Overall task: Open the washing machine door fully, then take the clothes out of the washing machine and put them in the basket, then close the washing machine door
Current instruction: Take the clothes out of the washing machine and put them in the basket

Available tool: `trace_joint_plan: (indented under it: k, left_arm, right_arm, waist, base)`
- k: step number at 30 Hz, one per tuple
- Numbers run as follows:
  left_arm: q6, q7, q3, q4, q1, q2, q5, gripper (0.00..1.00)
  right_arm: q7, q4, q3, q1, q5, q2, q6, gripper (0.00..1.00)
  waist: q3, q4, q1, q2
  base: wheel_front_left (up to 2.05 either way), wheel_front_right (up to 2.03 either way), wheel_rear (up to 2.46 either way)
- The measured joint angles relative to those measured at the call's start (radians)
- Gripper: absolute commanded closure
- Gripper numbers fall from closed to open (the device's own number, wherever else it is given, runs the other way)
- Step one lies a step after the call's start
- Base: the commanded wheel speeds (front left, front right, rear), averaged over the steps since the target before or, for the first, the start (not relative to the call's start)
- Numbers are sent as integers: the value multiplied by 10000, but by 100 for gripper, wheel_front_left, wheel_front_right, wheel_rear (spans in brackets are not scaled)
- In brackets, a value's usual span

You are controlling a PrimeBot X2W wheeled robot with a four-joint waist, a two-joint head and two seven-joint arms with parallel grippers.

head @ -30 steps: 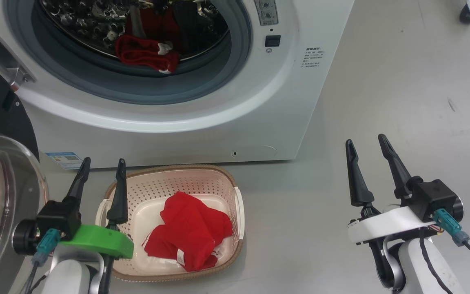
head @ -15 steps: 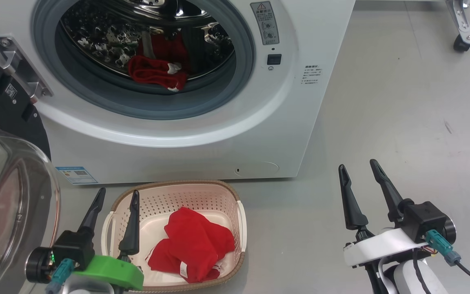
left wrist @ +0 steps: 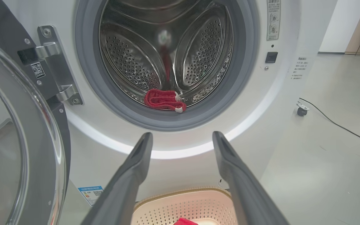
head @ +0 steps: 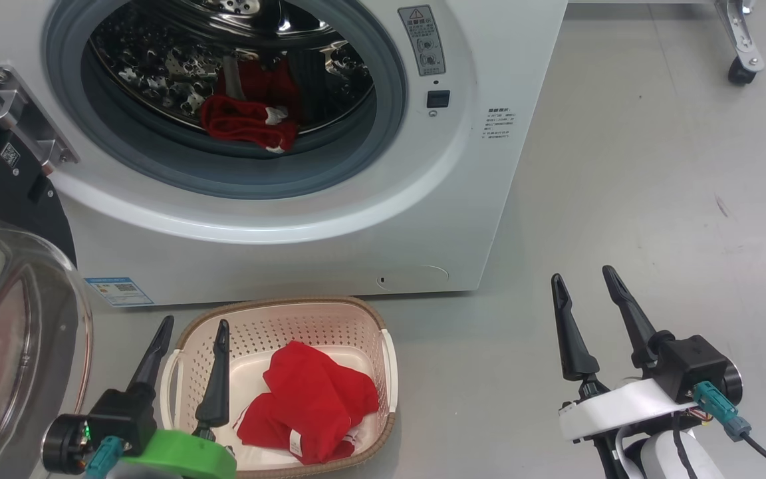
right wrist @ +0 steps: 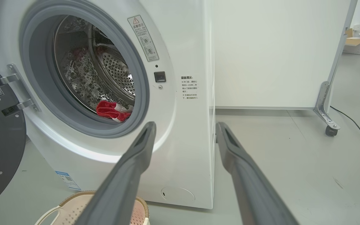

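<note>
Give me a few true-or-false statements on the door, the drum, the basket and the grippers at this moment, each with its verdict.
1. The washing machine door is open. True.
2. The drum is empty. False: a red garment lies near its front edge.
3. The basket holds red clothes. True.
4. The right gripper is shut on fabric. False: it is open and holds nothing.
5. The left gripper is open. True.
</note>
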Motion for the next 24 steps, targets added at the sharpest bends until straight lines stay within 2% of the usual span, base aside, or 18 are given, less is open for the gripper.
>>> trace_joint_plan:
  k: [14,24]
  left_arm:
    - [82,38,-77,-303,170,0,0,0]
    - [127,284,-15,-309,134,-4,-82,0]
  right_arm:
    - [-2,-136,86,10,27,2,-79,0]
    - [-2,-353,301,0,27,0,-84,0]
  waist:
    - [91,-71,0,0]
    - [587,-194,0,0]
  base:
    - [0,0,0]
    - [0,0,0]
